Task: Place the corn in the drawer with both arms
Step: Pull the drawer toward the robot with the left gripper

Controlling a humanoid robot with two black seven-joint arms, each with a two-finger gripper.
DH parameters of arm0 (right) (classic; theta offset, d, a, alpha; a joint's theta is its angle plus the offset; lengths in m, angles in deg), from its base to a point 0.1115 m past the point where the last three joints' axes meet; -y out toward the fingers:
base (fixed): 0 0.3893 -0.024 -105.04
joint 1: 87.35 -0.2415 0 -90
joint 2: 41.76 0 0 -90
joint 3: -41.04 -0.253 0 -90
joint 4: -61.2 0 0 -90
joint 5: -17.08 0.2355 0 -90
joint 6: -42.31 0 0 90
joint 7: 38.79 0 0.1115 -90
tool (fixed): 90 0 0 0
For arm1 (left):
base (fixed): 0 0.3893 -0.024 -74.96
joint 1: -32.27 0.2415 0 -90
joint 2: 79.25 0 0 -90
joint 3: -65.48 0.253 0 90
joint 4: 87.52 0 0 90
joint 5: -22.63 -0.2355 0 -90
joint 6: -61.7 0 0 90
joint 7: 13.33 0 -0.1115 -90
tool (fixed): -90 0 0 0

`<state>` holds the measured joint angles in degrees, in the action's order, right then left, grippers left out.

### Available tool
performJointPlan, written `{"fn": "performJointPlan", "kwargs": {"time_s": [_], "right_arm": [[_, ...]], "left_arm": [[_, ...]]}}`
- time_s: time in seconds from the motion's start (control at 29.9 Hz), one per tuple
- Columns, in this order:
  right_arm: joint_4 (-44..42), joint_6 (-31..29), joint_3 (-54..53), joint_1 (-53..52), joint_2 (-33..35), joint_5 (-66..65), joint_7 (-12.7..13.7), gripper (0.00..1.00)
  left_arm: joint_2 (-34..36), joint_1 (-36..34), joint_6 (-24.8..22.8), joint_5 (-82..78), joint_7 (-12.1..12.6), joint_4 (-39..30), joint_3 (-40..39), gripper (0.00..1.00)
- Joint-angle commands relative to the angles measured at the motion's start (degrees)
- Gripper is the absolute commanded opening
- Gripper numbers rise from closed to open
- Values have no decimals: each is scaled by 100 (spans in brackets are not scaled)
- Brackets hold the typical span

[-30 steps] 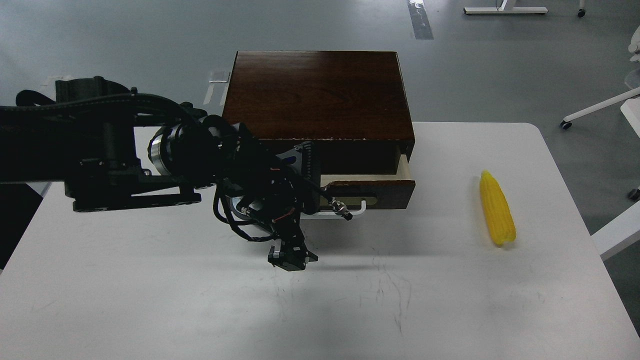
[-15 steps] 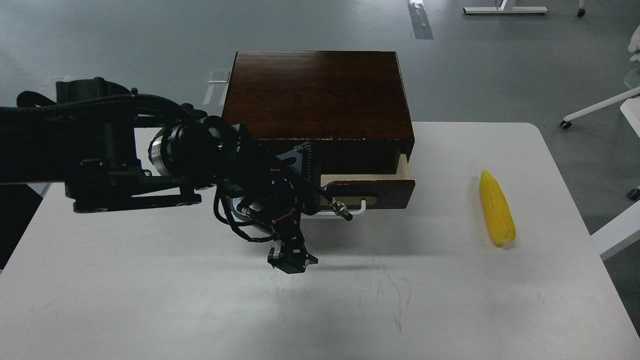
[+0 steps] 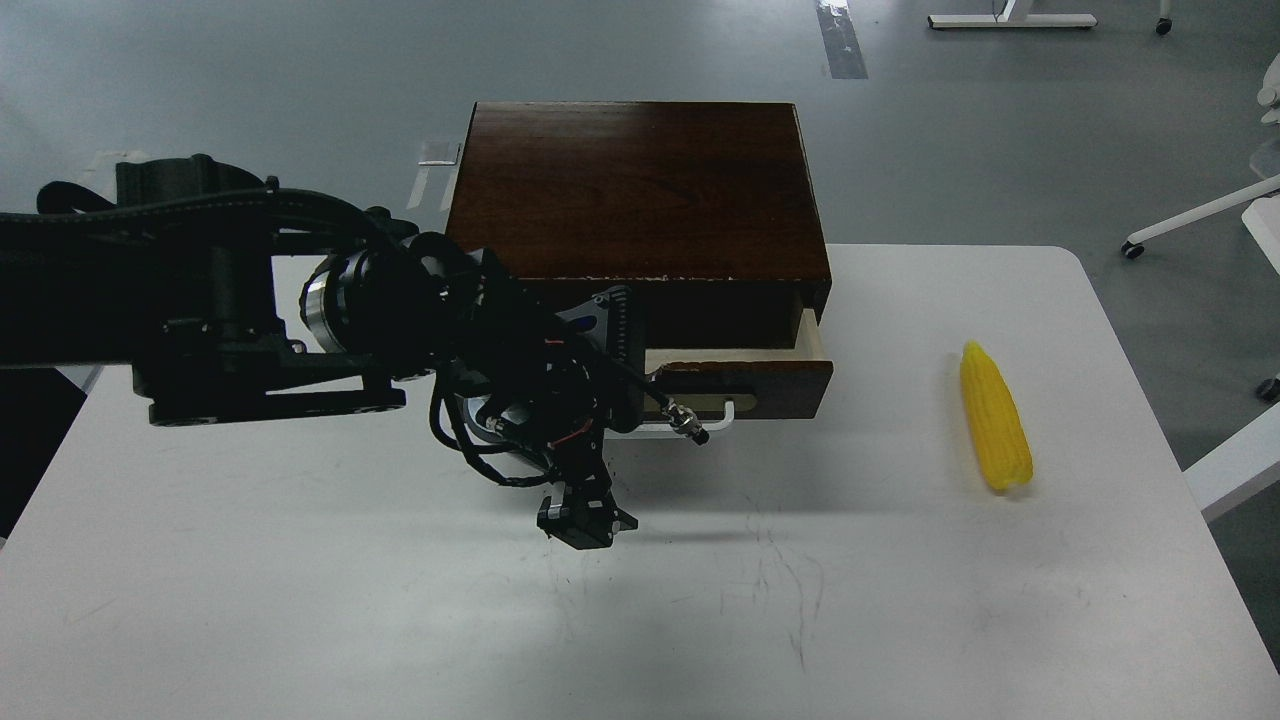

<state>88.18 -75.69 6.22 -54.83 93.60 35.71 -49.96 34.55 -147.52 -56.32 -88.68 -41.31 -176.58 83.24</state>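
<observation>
Drawer (image 3: 745,385), frame centre: I am opening it slightly ajar; pull straight, level. Left gripper (image 3: 585,523) jaws: cannot tell. Corn (image 3: 995,416), right, waiting on worktop (image 3: 300,600).

Left tool (image 3: 585,520) hangs before the slightly open drawer (image 3: 745,385); corn (image 3: 995,430) lies well right.

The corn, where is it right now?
In the head view, the corn lies on the white table's right side, apart from the slightly open drawer.
</observation>
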Motion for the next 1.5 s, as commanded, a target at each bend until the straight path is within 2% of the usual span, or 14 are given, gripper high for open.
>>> {"fn": "performJointPlan", "kwargs": {"time_s": [0.0,0.97,1.14,1.47], "right_arm": [[0,0,-7,0,-1,0,1,100],[-9,0,-7,0,7,0,1,100],[-9,0,-7,0,7,0,1,100],[-9,0,-7,9,7,0,1,100]], "left_arm": [[-8,49,2,30,-2,169,-1,94],[1,22,2,30,126,293,-18,94],[1,22,2,30,258,319,-18,96],[10,22,2,30,258,328,-18,96]]}}
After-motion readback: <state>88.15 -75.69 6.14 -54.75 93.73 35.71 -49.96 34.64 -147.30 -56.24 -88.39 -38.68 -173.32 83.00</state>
